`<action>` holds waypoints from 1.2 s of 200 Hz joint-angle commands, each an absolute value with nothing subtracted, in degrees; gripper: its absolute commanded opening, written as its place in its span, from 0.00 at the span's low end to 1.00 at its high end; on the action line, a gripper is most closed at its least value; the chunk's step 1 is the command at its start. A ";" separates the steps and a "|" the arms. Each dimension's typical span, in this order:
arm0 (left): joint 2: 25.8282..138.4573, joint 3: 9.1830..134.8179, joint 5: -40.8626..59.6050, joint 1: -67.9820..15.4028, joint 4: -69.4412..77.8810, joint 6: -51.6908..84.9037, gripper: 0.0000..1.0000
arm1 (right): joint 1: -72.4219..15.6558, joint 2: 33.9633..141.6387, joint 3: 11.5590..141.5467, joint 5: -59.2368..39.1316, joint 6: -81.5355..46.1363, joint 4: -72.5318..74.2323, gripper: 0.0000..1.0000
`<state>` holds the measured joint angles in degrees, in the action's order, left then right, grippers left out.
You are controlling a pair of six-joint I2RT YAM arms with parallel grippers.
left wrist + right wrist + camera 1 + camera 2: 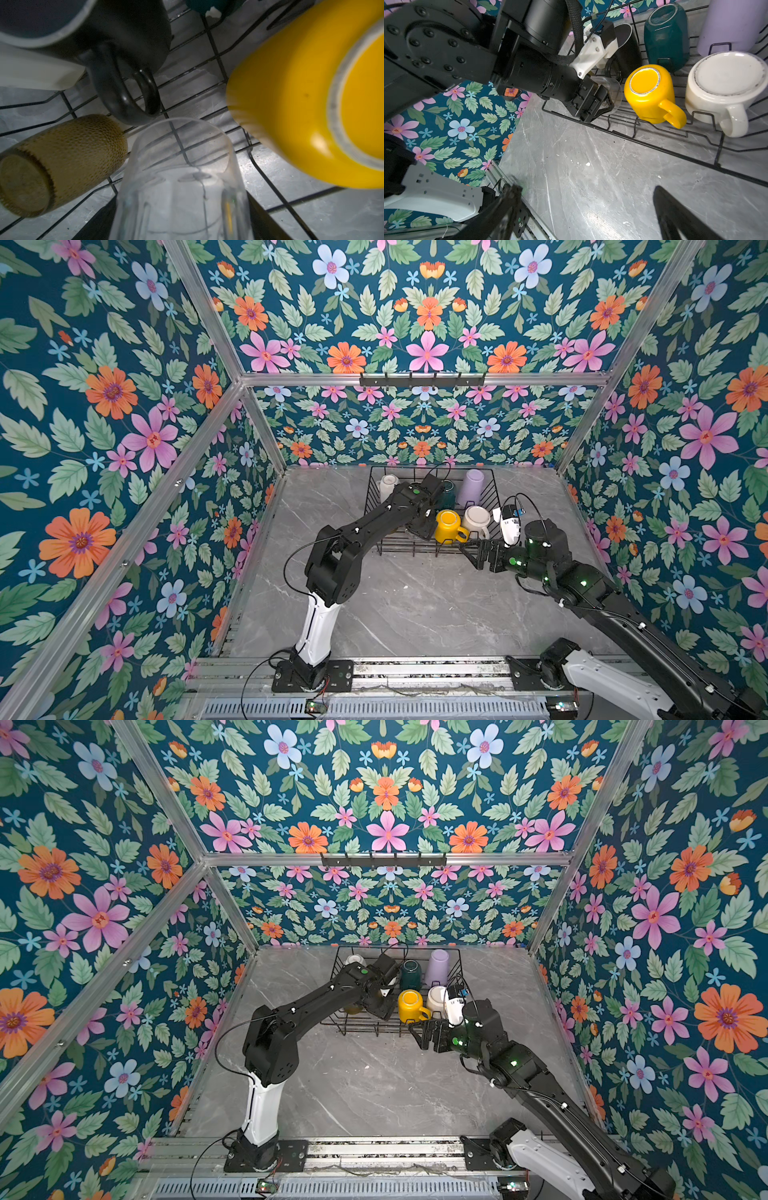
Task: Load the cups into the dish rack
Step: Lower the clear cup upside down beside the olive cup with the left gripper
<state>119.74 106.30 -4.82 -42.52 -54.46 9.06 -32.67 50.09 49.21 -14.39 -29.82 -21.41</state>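
A clear glass tumbler [182,178] fills the foreground of the left wrist view. It is upside down between the dark fingers [99,220] of the left claw [608,99], which is closed on it low inside the dish rack [415,546].

Just beside the glass, an olive-brown tumbler [62,158] stands upside down on the rack wires. A black mug [124,41] also stands upside down, its handle almost at the glass's far end. On the other side stands a yellow mug [650,93], upside down. Next to it is a cream-white mug [724,87], also upside down (both handles point toward the rack's front edge). Behind these two, a dark green mug [666,35] and a lilac tumbler [733,25] stand inverted. In a top view, a white cup [388,485] sits in the rack's far left corner.

The rack stands at the back of the grey marble bench [415,614], close to the rear wall and a little right of centre.

The right claw [471,553] hovers above the bench just in front of the rack's right front corner, jaws spread wide and holding nothing.

A black hook rail [422,380] hangs on the rear wall, and floral wallpaper covers the enclosure.
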 commanded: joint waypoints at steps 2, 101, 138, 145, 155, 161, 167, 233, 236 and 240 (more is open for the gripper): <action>120.55 106.77 -5.78 -42.37 -55.20 8.88 0.00 | -32.70 50.01 49.13 -14.06 -29.53 -20.21 0.99; 124.42 107.58 -4.83 -41.40 -53.81 9.67 0.21 | -32.52 50.01 48.53 -14.06 -29.53 -19.94 0.99; 125.01 107.69 -4.83 -41.13 -53.61 9.93 0.51 | -32.38 50.01 48.43 -14.02 -29.53 -19.86 0.99; 125.03 107.77 -4.81 -41.13 -53.54 9.93 0.56 | -32.39 50.01 48.43 -14.11 -29.53 -19.84 0.99; 125.08 107.90 -4.91 -41.04 -53.44 10.01 0.63 | -32.41 50.00 48.33 -14.15 -29.53 -19.75 0.99; 125.22 107.94 -4.87 -41.04 -53.44 10.02 0.67 | -32.43 49.98 48.34 -14.15 -29.53 -19.77 0.99; 125.26 108.02 -4.92 -41.04 -53.44 10.09 0.69 | -32.43 49.99 48.34 -14.15 -29.54 -19.77 0.99; 125.34 107.96 -5.19 -40.96 -53.35 10.28 0.89 | -32.33 49.66 48.16 -14.15 -29.53 -20.03 0.99; 125.30 107.98 -5.19 -40.96 -53.27 10.28 0.89 | -32.32 49.66 48.16 -14.16 -29.53 -20.02 0.99; 125.28 107.88 -5.19 -40.96 -53.20 10.28 0.91 | -32.34 49.66 48.17 -14.15 -29.54 -20.02 0.99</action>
<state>125.51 107.92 -4.75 -40.99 -53.25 10.15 -32.38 49.91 48.29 -14.39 -29.80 -21.12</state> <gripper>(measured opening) 0.889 0.988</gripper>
